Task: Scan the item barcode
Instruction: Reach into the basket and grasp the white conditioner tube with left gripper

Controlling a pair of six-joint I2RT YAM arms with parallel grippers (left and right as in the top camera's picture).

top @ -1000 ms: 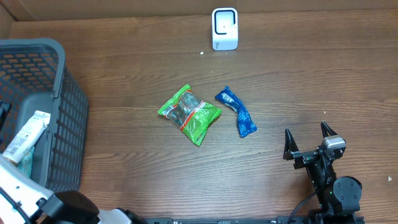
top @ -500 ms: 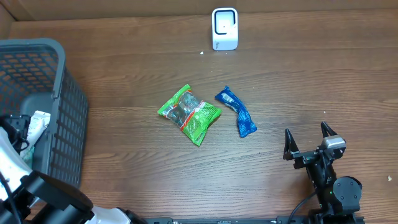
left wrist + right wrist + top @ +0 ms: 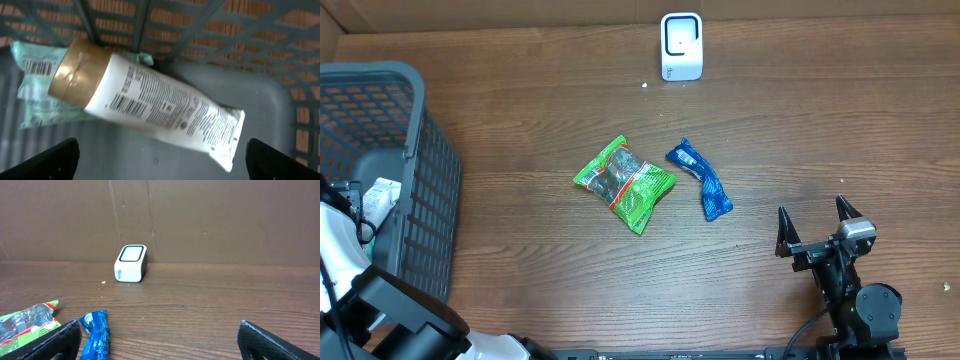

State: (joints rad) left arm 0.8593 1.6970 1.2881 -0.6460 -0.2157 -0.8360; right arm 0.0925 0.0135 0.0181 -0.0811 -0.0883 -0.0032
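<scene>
Closing across the middle of the gold-capped tube (image 3: 165, 112) is advised, its barcode (image 3: 125, 104) kept uncovered; the left fingers (image 3: 52, 161) are spread empty above it. The right fingers (image 3: 52, 342) are likewise released.

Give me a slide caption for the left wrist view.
Open left claw above a gold-capped white tube lying partly on a pale green packet inside the grey basket.

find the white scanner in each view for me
Overhead: scanner at top centre, near the table's far edge.
Left wrist: not in it; this view shows only the inside of the basket.
Right wrist: scanner left of centre, far across the table.
Shared landmark: the blue packet, below the scanner from overhead, at bottom left in the right wrist view.
</scene>
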